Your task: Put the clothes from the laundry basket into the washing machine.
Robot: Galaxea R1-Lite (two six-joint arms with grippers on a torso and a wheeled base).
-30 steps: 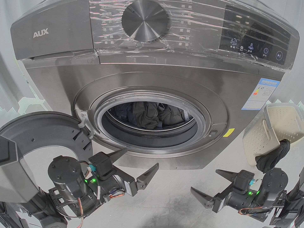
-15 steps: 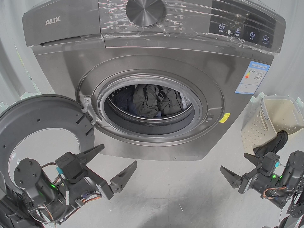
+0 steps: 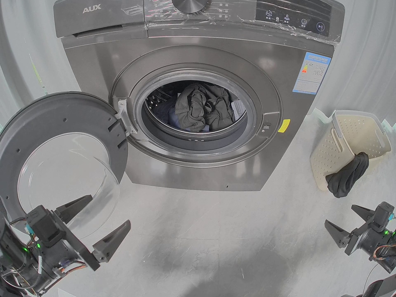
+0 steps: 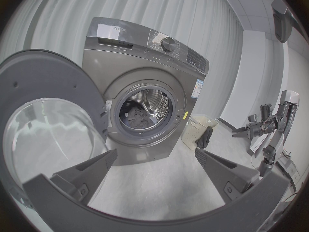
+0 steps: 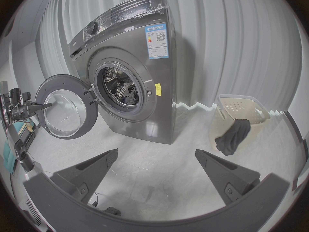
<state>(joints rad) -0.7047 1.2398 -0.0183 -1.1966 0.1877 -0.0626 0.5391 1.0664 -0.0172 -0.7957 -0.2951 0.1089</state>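
The task is partly done, by the look of it: a heap of dark grey and blue clothes (image 3: 202,108) lies inside the drum of the grey metal front-loading washing machine (image 3: 198,42), whose round glass-centred door (image 3: 62,116) stands swung wide to the robot's left. One black garment (image 3: 348,176) is left to move, I judge; it hangs over the front rim of the cream perforated plastic laundry basket (image 3: 326,157), which stands on the pale grey floor (image 3: 214,236) just beside the machine's right corner. The left gripper (image 3: 107,212) hovers low in front of the door and the right gripper (image 3: 341,215) hovers near the basket, below the garment; both have their fingers spread wide and hold nothing. The left wrist view looks straight into the drum and shows its shiny perforated back wall (image 4: 157,102) behind the clothes, which the head view hides. The right wrist view looks into the basket from above: the inner wall (image 5: 241,108) seen there is bare plastic, though its bottom is hidden.
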